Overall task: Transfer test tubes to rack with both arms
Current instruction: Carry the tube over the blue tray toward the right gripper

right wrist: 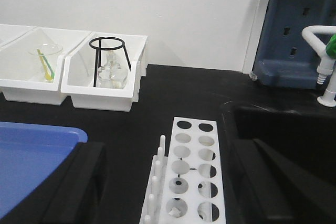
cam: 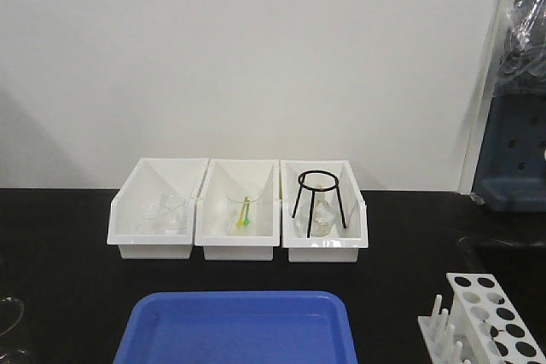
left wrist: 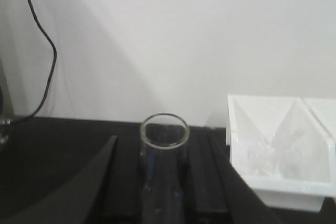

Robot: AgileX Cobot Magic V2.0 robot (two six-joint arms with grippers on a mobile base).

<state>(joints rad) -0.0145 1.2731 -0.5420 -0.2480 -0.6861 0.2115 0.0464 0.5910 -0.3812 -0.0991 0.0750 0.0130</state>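
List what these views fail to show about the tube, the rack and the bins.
- Left wrist view: the test tube is cut off below by the frame edge; whether the left gripper clamps it is unclear.
- Front view: the rack runs off the bottom-right corner.
- Left wrist view: glassware in the white bin is blurred.

Lab: glassware bins, tube rack (blk bench).

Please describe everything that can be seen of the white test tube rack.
The rack is a white plastic block standing upright on the black table, right of the blue tray. Its top plate has two rows of round holes, and thin white pegs stand along its left side. No tube shows in any hole. The right gripper has a finger on each side, not touching it.
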